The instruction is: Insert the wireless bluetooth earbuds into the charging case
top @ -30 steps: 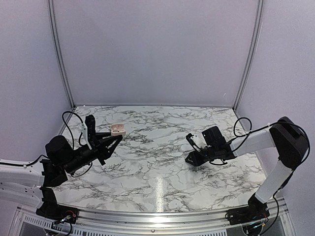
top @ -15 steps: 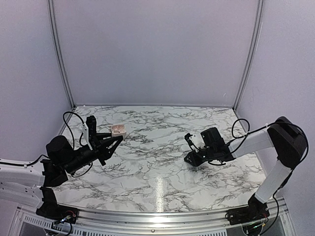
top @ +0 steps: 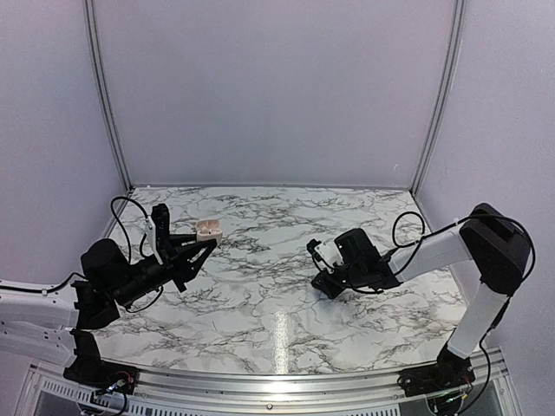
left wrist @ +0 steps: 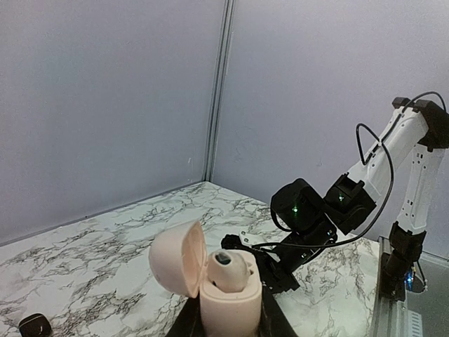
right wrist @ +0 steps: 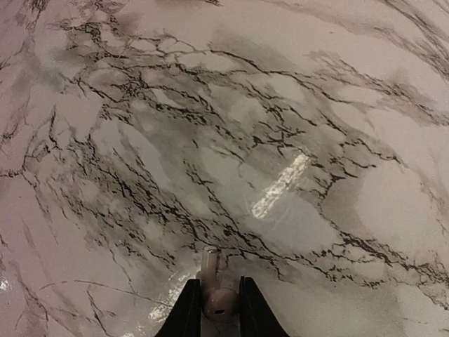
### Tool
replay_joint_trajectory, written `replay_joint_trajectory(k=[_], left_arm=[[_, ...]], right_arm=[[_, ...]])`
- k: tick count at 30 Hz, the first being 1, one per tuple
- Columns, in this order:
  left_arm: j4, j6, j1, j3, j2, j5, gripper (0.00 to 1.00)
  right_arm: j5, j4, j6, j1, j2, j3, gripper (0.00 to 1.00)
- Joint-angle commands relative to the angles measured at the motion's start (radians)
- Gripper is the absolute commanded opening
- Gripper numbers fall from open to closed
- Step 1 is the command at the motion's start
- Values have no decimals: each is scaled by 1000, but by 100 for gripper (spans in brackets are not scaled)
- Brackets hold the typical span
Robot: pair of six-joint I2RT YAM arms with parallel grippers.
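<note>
The charging case [left wrist: 231, 309] is cream-pink, held upright in my shut left gripper [left wrist: 229, 324] with its lid [left wrist: 174, 257] swung open to the left. One cream earbud [left wrist: 229, 271] sits in the case. The case [top: 208, 229] is raised above the table's far left in the top view, at the tip of my left gripper [top: 199, 241]. My right gripper [right wrist: 215, 288] is shut on the second cream earbud [right wrist: 210, 265], stem pointing away, just above the marble. In the top view my right gripper [top: 323, 282] is right of the table's middle. No black earbuds show.
The marble table [top: 260, 295] runs between the two arms. My right arm [left wrist: 303, 210] faces the case in the left wrist view. A small black object [left wrist: 34, 324] lies on the marble at that view's lower left. Grey walls close the back and sides.
My right arm has moved left toward the table's middle with its gripper low over the marble. My left arm and the open case have stayed still.
</note>
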Motion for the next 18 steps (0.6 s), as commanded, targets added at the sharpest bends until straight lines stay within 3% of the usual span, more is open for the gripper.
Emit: replay_joint_trajectory(k=[1, 13, 18], left_arm=[[9, 10, 7, 18, -11, 4, 0], [9, 3, 9, 12, -16, 0, 0], [9, 2, 9, 6, -24, -4, 0]], right_arm=[[-10, -25, 38, 65, 58, 17, 19], [-37, 143, 115, 207, 109, 34, 21], [-51, 280, 30, 207, 104, -47, 32]])
